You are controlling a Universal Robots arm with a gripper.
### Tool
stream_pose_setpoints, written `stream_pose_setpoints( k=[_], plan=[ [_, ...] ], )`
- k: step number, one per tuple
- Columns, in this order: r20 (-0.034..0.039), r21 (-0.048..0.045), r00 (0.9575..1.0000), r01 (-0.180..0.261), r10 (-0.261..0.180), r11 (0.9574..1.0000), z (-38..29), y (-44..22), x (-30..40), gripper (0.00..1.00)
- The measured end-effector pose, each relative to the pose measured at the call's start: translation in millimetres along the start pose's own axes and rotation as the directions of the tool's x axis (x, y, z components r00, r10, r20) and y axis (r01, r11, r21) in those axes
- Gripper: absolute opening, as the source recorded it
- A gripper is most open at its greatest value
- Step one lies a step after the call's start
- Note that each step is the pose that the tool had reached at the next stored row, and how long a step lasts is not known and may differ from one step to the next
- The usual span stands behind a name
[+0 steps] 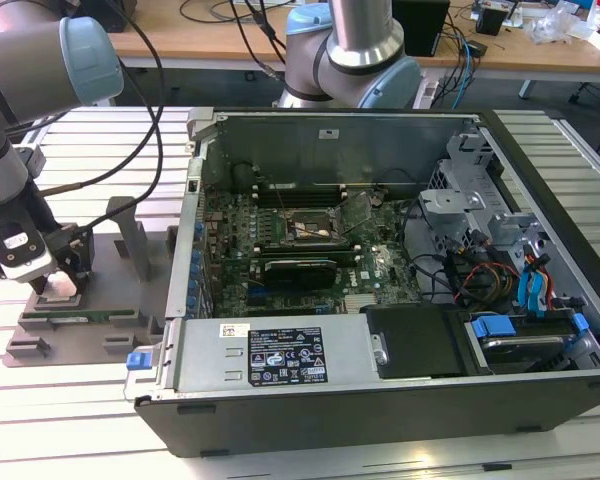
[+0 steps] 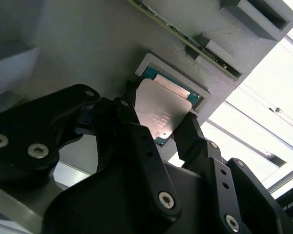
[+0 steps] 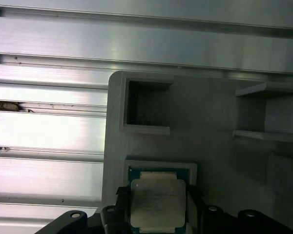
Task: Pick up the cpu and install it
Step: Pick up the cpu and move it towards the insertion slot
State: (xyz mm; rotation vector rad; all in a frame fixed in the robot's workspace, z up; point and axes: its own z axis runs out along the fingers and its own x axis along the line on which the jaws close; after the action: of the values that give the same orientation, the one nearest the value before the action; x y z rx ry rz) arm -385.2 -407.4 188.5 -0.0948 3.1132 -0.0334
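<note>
The arm (image 1: 15,150) reaches down at the exterior view's left, over a grey plastic tray (image 1: 115,300) that lies on the ribbed aluminium worktop (image 1: 80,410) just beside the open computer case (image 1: 380,400). The jaws hang low over the near end of that tray. In both wrist views the cpu (image 3: 157,197) (image 2: 162,109) lies flat with its silver top up and a thin green rim around it, inside a shallow square pocket (image 3: 161,165) of the tray. The black jaws stand on two opposite sides of the cpu and press against its edges, pinching it between them. Whether it has left the pocket floor cannot be told. Next to that pocket in the first wrist view is a deeper square recess (image 3: 146,109), and open slots (image 3: 266,112) are cut further along the tray. In the second wrist view a thin green strip (image 2: 178,34) rests along a groove of the tray, a little apart from the cpu. Well apart from the jaws, inside the case, the motherboard (image 1: 280,280) lies flat with its dark square socket (image 1: 305,232) near the middle. Bundled cables (image 1: 480,275) and blue tabs (image 1: 530,290) fill the case's end at the exterior view's right. The base of a second arm (image 1: 350,50) stands behind the case.
</note>
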Motion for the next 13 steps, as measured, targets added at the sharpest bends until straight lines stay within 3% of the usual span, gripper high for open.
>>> stream_pose_setpoints(
  k=[3, 6, 9, 13],
  plan=[
    [0.0, 0.0, 1.0, 0.0, 0.0, 1.0, 0.0, 0.0, 0.0, 0.55],
    [-0.0002, 0.0057, 1.0, 0.0, 0.0, 1.0, -0.4, 0.1, -0.1, 0.55],
    [-0.0004, 0.0075, 1.0, 0.0, 0.0, 1.0, -7.6, 0.0, -0.2, 0.55],
    [-0.0004, 0.0075, 1.0, 0.0, 0.0, 1.0, -10.8, 0.0, -0.3, 0.55]
  ],
)
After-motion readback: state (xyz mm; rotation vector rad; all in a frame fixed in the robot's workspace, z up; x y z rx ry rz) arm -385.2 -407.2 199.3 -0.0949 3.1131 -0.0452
